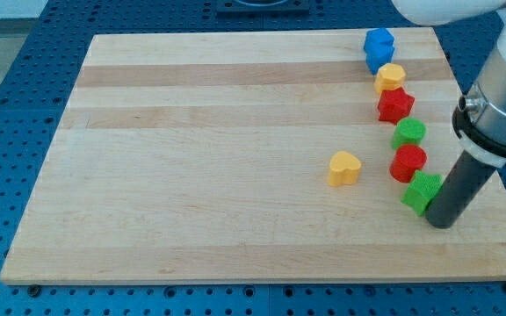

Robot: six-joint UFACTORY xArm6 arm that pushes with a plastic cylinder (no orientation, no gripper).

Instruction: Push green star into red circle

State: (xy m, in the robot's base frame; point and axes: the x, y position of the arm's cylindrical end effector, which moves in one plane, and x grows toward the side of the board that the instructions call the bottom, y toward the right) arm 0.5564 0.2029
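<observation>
green star [421,191] looks light, rigid, slidey; already touching red circle [408,163]. My tip [441,223] sits at its lower-right edge. No jaws, rod only.

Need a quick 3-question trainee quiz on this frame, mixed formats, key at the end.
1. True or false: my tip sits at the view's right of the green star, right beside it.
2. Which block lies directly toward the view's top from the green star? A) yellow heart B) red circle C) blue block
3. Fill in: the block standing alone, to the view's left of the column on the wooden board, is coloured ____.

Key: 1 true; 2 B; 3 yellow.
</observation>
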